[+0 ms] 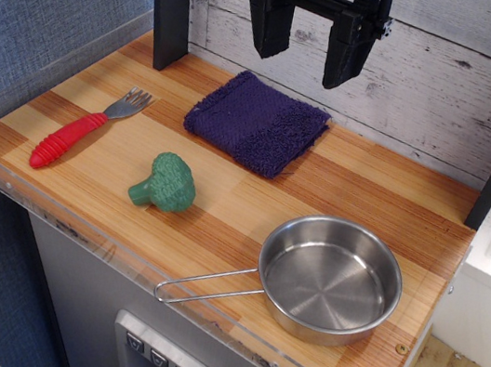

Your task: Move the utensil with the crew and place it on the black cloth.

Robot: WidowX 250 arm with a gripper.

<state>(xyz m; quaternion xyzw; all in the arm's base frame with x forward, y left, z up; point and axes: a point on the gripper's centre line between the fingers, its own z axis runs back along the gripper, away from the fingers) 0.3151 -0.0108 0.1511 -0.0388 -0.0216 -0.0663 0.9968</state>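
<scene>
Your gripper hangs high at the back of the wooden table, its two dark fingers spread apart with nothing between them, almost directly above the black cloth. That position puts it over the destination, not over the object to be moved, so you should judge the task as not yet begun. The utensil, a shiny steel pan, sits empty and upright near the front right corner, well apart from the cloth, with its thin wire loop handle pointing left along the front edge, just inside the clear lip. The raised rim offers your fingers the more accessible wall to close on; the wire handle lies low against the table and looks harder to catch. The cloth lies flat and folded, only slightly wider than the pan, so your placement will likely need to be centred. A broccoli and a red-handled fork lie to the left, clear of the likely straight path between pan and cloth.
</scene>
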